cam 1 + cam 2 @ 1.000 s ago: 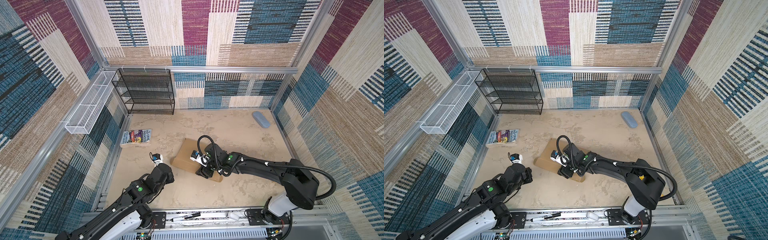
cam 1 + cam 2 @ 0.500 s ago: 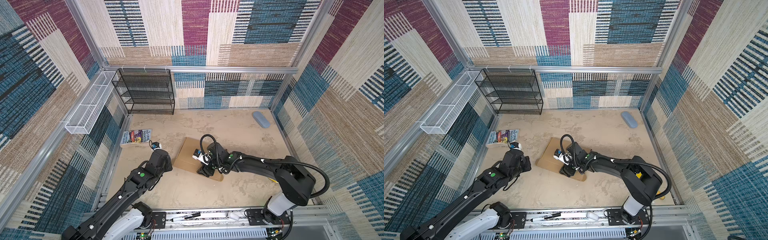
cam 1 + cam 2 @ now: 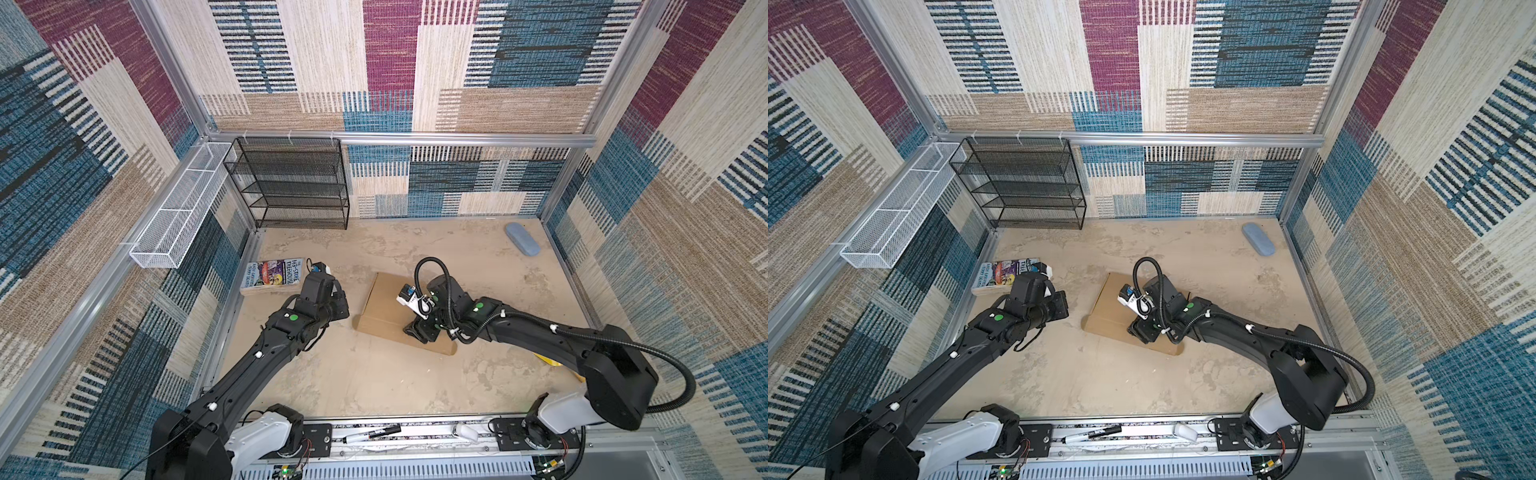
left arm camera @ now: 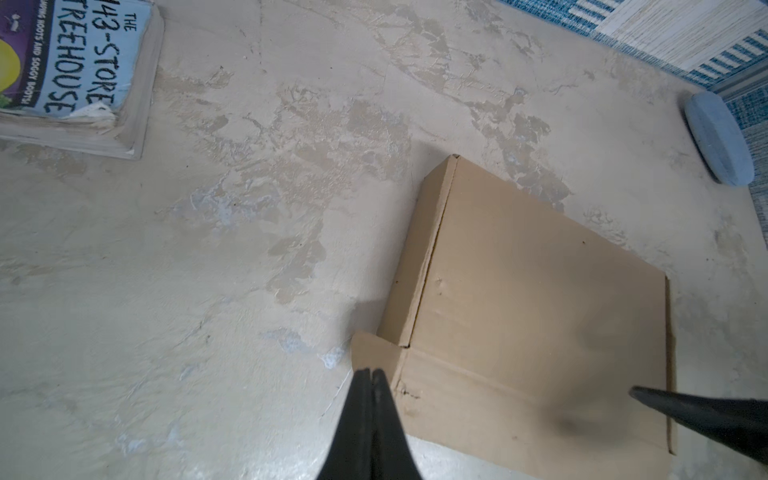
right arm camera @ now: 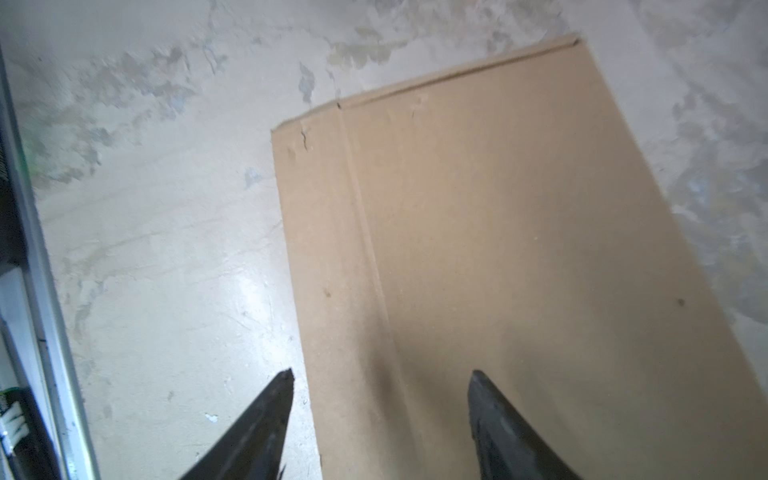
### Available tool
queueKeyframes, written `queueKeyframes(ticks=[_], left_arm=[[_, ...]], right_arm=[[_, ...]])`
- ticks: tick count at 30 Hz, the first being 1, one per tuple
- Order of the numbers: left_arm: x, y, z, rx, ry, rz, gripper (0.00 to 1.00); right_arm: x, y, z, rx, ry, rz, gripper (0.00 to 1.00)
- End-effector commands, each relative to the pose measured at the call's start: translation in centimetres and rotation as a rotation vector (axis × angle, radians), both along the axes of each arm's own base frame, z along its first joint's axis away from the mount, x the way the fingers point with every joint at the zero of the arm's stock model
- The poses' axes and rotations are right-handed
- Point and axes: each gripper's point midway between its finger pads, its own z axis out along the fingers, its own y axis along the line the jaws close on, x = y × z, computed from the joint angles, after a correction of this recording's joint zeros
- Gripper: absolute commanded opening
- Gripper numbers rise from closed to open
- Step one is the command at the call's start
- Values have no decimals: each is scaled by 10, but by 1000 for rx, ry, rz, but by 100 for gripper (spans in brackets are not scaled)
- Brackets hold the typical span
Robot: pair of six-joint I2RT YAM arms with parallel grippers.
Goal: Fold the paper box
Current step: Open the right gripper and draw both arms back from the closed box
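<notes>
Beneath right pincer (image 5: 380, 376), paper box (image 5: 498, 228) edge, jaws spread astride

Paper box (image 3: 384, 309): plain brown corrugated cardboard, shallow rectangular mailer, lid panel closed flat. Lies on mottled beige tabletop (image 3: 374, 386), mid-scene, slightly right of centre, turned askew to table edges. Low side wall (image 4: 419, 257) shows along left edge. Small flap (image 4: 374, 353) juts out at near-left corner, flat on tabletop. Crease runs parallel to near edge, marking off narrow front strip (short tear beside it at that corner). Top panel smooth, few faint dents and dark specks.
</notes>
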Motion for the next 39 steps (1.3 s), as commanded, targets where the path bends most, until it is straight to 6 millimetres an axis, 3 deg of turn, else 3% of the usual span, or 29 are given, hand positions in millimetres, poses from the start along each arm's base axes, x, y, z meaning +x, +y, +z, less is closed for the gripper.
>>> queueKeyframes(ticks=[1,4,8,13,19,30,39], left_arm=[[19,-12,8,-46,-31,-71,9],[32,-14,5,-68,-17,-90,9],[46,-18,-2,-52,-2,-124,8],[59,-25,-18,-24,28,-168,8],[67,-35,-36,-37,58,-217,13],[71,-51,-62,-83,109,-279,16],[65,-55,-81,-117,144,-282,15]], right_arm=[[8,-6,26,47,-35,-84,70],[11,-15,45,88,-42,-154,72],[21,-42,53,149,1,-322,75],[31,-83,46,255,74,-554,78],[31,-114,37,376,174,-704,78],[18,-129,-1,473,329,-803,70],[19,-128,-23,476,366,-798,67]])
